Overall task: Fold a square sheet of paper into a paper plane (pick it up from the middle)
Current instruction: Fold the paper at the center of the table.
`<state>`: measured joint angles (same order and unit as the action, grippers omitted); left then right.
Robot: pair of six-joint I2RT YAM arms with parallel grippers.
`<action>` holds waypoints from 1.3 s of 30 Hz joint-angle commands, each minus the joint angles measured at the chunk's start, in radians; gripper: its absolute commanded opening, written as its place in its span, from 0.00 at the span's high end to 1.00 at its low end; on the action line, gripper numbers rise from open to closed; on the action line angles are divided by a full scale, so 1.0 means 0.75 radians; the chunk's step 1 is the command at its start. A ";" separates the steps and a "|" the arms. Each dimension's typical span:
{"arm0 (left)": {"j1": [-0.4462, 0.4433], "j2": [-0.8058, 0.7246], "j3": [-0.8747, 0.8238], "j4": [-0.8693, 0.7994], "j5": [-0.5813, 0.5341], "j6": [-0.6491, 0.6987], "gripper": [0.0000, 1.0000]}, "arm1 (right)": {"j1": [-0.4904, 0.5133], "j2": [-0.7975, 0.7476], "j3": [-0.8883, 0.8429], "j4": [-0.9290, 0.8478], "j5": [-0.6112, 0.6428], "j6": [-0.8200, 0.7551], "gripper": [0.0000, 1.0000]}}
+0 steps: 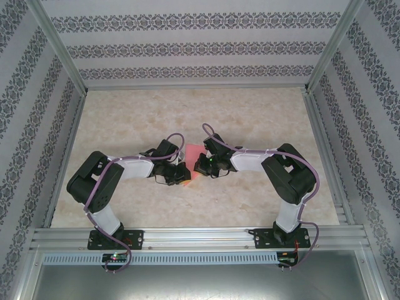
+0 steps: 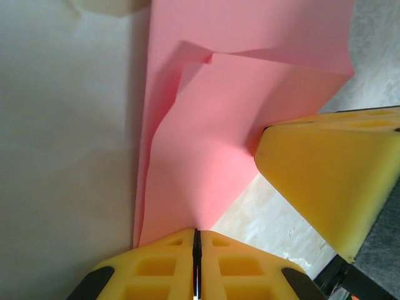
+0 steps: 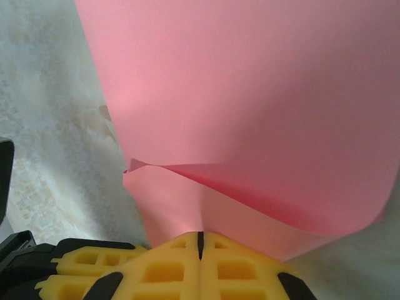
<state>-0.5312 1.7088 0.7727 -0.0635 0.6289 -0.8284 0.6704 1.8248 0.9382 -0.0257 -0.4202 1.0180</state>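
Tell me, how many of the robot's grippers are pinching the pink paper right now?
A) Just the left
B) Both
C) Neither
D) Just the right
D: the right gripper has its yellow fingers closed on one edge of the paper, and the left gripper is still slightly open.

Free tabletop between three patterned walls
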 commanded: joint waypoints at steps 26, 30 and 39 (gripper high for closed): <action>-0.023 0.079 -0.003 -0.135 -0.073 -0.002 1.00 | 0.049 0.011 -0.004 -0.093 0.119 -0.201 1.00; -0.022 0.086 -0.006 -0.167 -0.072 0.006 1.00 | -0.065 0.003 -0.024 -0.099 0.138 -0.274 1.00; -0.020 0.094 0.008 -0.174 -0.059 0.020 1.00 | -0.293 -0.133 -0.011 -0.154 0.122 -0.396 1.00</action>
<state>-0.5312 1.7329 0.7925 -0.0742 0.6403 -0.8314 0.4603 1.8050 0.9371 -0.0921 -0.3687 0.7757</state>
